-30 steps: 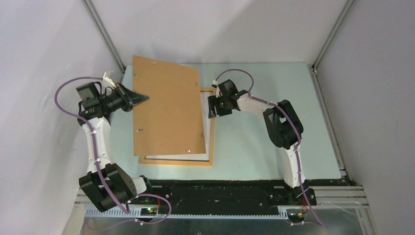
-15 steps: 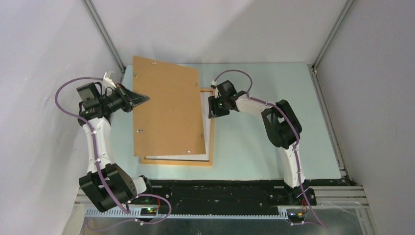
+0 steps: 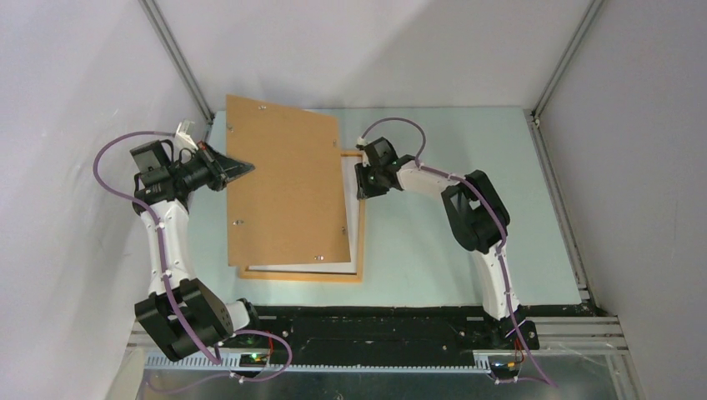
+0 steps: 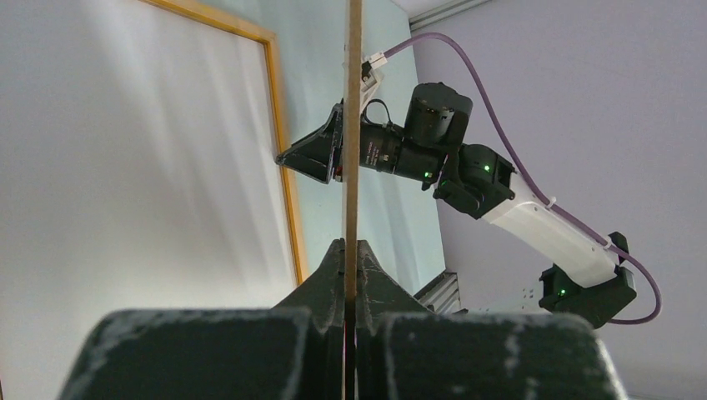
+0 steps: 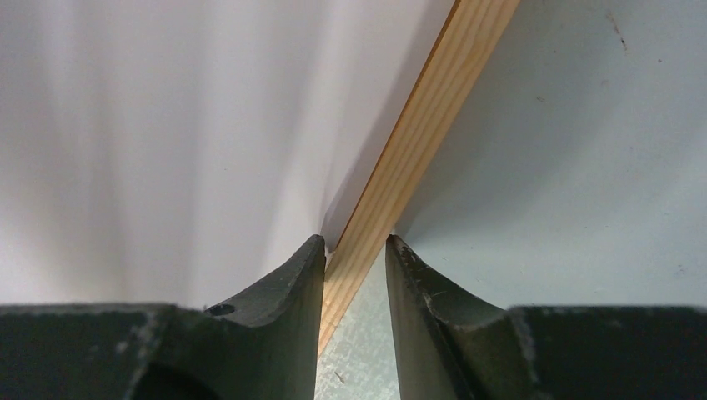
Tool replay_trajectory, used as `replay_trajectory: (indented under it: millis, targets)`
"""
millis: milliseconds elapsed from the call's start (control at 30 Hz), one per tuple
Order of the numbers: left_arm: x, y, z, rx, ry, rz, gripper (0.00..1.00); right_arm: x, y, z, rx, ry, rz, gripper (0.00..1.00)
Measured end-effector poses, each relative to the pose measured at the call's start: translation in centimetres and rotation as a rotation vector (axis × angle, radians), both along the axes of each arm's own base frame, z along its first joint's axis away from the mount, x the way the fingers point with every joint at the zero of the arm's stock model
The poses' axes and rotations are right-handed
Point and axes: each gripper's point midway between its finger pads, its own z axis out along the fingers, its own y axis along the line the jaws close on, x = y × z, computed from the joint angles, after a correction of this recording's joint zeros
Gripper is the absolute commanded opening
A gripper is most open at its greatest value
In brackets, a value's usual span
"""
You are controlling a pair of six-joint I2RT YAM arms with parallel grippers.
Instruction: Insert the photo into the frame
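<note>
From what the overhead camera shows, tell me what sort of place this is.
Probably a robot test cell in a lab: plain grey panel walls on aluminium corner posts, a pale green table, and two white-and-black robot arms bolted to a black base rail.

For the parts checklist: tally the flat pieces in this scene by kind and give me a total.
frame: 1
photo, white back showing: 1
backing board, brown: 1
Total: 3
</note>
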Motion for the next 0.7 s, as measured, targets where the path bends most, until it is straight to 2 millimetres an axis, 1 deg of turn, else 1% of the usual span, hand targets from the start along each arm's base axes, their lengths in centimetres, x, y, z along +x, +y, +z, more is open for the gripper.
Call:
replay_trajectory:
  millis: [233,333,500,633,700]
  targets:
    - [0.0,0.0,0.0,0.002,-0.001,0.000,0.00,0.3,-0.4,0.0,-0.001,-0.008,-0.025,0.28]
    - [-0.1,0.0,-0.1,0.011,-0.009,-0.003,0.00,0.3,-1.2,0.0,0.005,-0.015,-0.041,0.24]
    - [-0.1,0.1,-0.7,0.034,-0.014,-0.004,0.00,0.5,-4.5,0.0,-0.005,-0.008,-0.100,0.18]
    - [0.1,0.0,-1.4,0.067,-0.022,-0.014,0.00,1.1,-7.8,0.0,-0.015,0.002,-0.165,0.11]
    - [0.4,-0.4,-2.0,0.081,-0.016,-0.031,0.00,1.5,-9.4,0.0,-0.020,0.004,-0.200,0.08]
